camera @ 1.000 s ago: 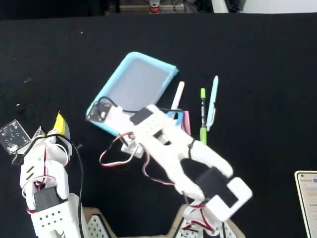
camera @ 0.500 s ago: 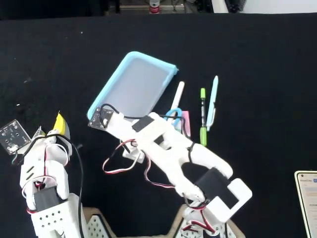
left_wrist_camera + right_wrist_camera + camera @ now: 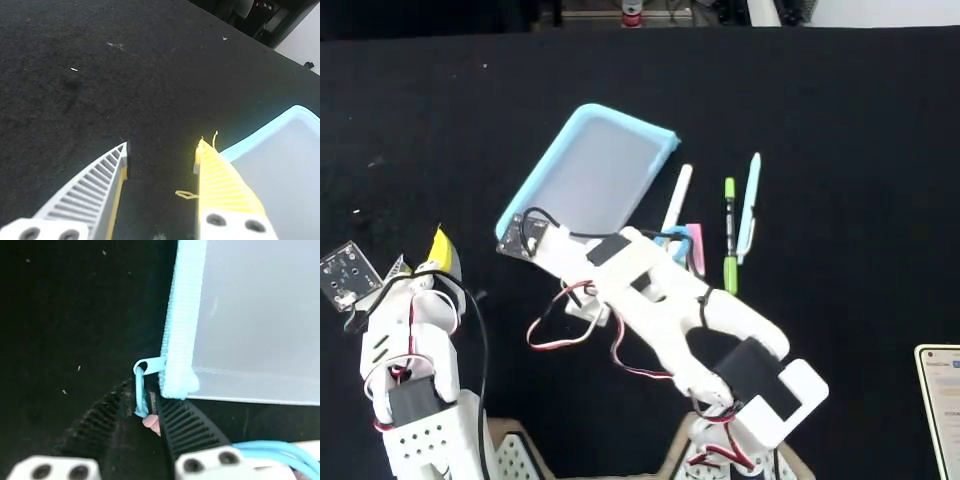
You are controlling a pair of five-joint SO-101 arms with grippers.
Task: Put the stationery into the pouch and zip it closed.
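Observation:
A light blue pouch (image 3: 592, 170) with a translucent grey face lies flat at the table's centre. My right gripper (image 3: 145, 407) sits at its near-right corner (image 3: 177, 377), black fingers shut on the blue zipper pull (image 3: 140, 390). In the high view the right arm (image 3: 660, 300) stretches from the near right to that corner. Beside the pouch's right edge lie a white pen (image 3: 678, 193), a green marker (image 3: 730, 235), a light blue pen (image 3: 750, 205), a pink eraser (image 3: 697, 247) and blue scissor handles (image 3: 675, 238). My left gripper (image 3: 162, 145) hovers open over bare cloth, left of the pouch (image 3: 280, 170).
Black cloth covers the table (image 3: 840, 150). A white device (image 3: 940, 400) lies at the near right edge. The left arm (image 3: 410, 350) stands at the near left. Open cloth stretches behind and to the right of the pens.
My right gripper has come down a little at the pouch's corner, then held still. The left arm has not moved.

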